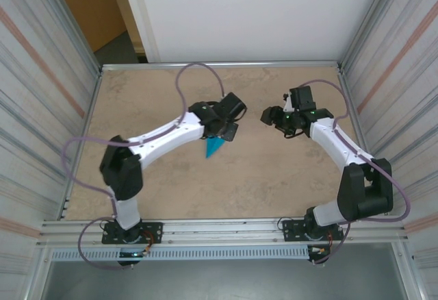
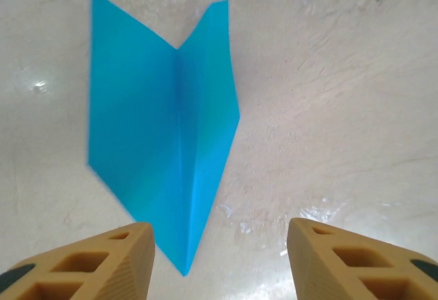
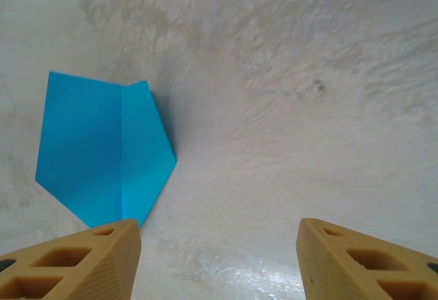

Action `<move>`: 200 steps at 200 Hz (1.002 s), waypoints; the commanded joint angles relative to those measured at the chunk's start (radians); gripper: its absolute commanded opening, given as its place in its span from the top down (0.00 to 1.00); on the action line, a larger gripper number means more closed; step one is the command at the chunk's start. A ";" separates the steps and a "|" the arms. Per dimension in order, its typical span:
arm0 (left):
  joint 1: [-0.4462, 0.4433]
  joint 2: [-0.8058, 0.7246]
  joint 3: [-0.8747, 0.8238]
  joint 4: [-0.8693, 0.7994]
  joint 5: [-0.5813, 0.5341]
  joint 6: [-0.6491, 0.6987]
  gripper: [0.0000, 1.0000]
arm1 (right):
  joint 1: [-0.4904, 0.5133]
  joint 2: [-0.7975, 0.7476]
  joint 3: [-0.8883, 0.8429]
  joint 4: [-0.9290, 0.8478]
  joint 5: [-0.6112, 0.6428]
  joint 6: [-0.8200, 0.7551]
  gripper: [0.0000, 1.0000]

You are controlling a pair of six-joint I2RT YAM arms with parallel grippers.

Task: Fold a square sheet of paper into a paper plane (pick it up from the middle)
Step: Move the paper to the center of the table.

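The paper plane (image 1: 213, 147) is a teal-blue dart with a centre crease, lying on the tabletop just left of centre. In the left wrist view the paper plane (image 2: 164, 135) points its nose toward the camera, the tip ending near the left finger. My left gripper (image 2: 219, 262) hovers over it, open, with nothing between the fingers; from above the left gripper (image 1: 229, 130) sits at the plane's far end. My right gripper (image 1: 267, 116) stands open to the right, apart from the paper. In the right wrist view the paper plane (image 3: 102, 149) lies to the left of the right gripper (image 3: 219, 262).
The beige table (image 1: 274, 170) is fenced by corrugated metal walls (image 1: 34, 88) on both sides and a white panel (image 1: 246, 12) at the back. A metal rail (image 1: 219, 230) runs along the near edge, where both arm bases are bolted.
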 commanded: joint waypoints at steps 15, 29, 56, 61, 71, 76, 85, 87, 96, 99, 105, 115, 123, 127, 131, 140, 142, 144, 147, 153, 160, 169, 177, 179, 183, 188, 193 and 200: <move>0.161 -0.120 -0.230 0.169 0.244 -0.087 0.43 | 0.069 0.062 0.036 0.030 -0.021 0.038 0.39; 0.221 -0.146 -0.326 0.296 0.391 -0.091 0.41 | 0.113 0.095 0.055 0.031 -0.028 0.044 0.40; 0.287 -0.132 -0.420 0.457 0.551 -0.117 0.40 | 0.175 0.161 0.076 0.046 -0.052 0.069 0.42; 0.289 -0.126 -0.425 0.469 0.555 -0.111 0.40 | 0.184 0.172 0.080 0.048 -0.056 0.073 0.42; 0.290 -0.108 -0.424 0.481 0.552 -0.093 0.40 | 0.196 0.190 0.088 0.051 -0.061 0.075 0.42; 0.289 -0.097 -0.422 0.483 0.552 -0.087 0.40 | 0.204 0.197 0.093 0.051 -0.064 0.075 0.43; 0.289 -0.078 -0.415 0.493 0.554 -0.072 0.42 | 0.209 0.211 0.100 0.051 -0.069 0.075 0.43; 0.289 -0.073 -0.415 0.495 0.556 -0.070 0.42 | 0.210 0.213 0.102 0.052 -0.070 0.074 0.43; 0.289 -0.058 -0.415 0.510 0.557 -0.061 0.46 | 0.214 0.224 0.104 0.055 -0.078 0.076 0.43; 0.290 -0.052 -0.415 0.514 0.556 -0.058 0.47 | 0.215 0.228 0.104 0.054 -0.080 0.077 0.43; 0.290 -0.044 -0.414 0.520 0.549 -0.053 0.51 | 0.215 0.237 0.110 0.054 -0.086 0.079 0.43; 0.289 -0.032 -0.407 0.520 0.531 -0.047 0.56 | 0.215 0.252 0.116 0.049 -0.095 0.081 0.44; 0.289 -0.026 -0.404 0.524 0.517 -0.038 0.60 | 0.218 0.265 0.120 0.043 -0.095 0.081 0.45; 0.290 -0.023 -0.403 0.527 0.510 -0.033 0.61 | 0.219 0.272 0.122 0.038 -0.094 0.081 0.46; 0.289 -0.020 -0.403 0.527 0.502 -0.029 0.63 | 0.220 0.277 0.123 0.035 -0.094 0.081 0.46; 0.289 -0.015 -0.401 0.531 0.489 -0.019 0.67 | 0.221 0.290 0.121 0.034 -0.097 0.084 0.48; 0.289 -0.013 -0.401 0.533 0.486 -0.015 0.68 | 0.221 0.294 0.121 0.036 -0.097 0.084 0.48; 0.289 -0.012 -0.400 0.534 0.486 -0.013 0.68 | 0.221 0.296 0.121 0.037 -0.097 0.085 0.48; 0.290 -0.009 -0.398 0.534 0.486 -0.006 0.69 | 0.222 0.300 0.120 0.038 -0.098 0.086 0.49; 0.289 -0.004 -0.394 0.533 0.480 0.001 0.71 | 0.223 0.309 0.120 0.042 -0.099 0.088 0.49; 0.289 0.002 -0.391 0.532 0.475 0.011 0.72 | 0.225 0.318 0.121 0.045 -0.103 0.088 0.51; 0.289 0.009 -0.386 0.533 0.475 0.024 0.74 | 0.227 0.333 0.124 0.045 -0.105 0.089 0.54; 0.290 0.016 -0.380 0.530 0.474 0.034 0.75 | 0.228 0.345 0.128 0.045 -0.106 0.090 0.56; 0.289 0.017 -0.379 0.529 0.474 0.036 0.75 | 0.229 0.348 0.128 0.046 -0.106 0.090 0.57; 0.289 0.021 -0.377 0.528 0.474 0.042 0.75 | 0.229 0.354 0.129 0.048 -0.107 0.091 0.58; 0.289 0.023 -0.373 0.528 0.474 0.048 0.76 | 0.229 0.361 0.130 0.052 -0.108 0.092 0.60; 0.288 0.027 -0.370 0.525 0.471 0.051 0.77 | 0.231 0.371 0.131 0.057 -0.109 0.093 0.61; 0.287 0.030 -0.366 0.525 0.469 0.059 0.78 | 0.231 0.386 0.137 0.059 -0.111 0.093 0.64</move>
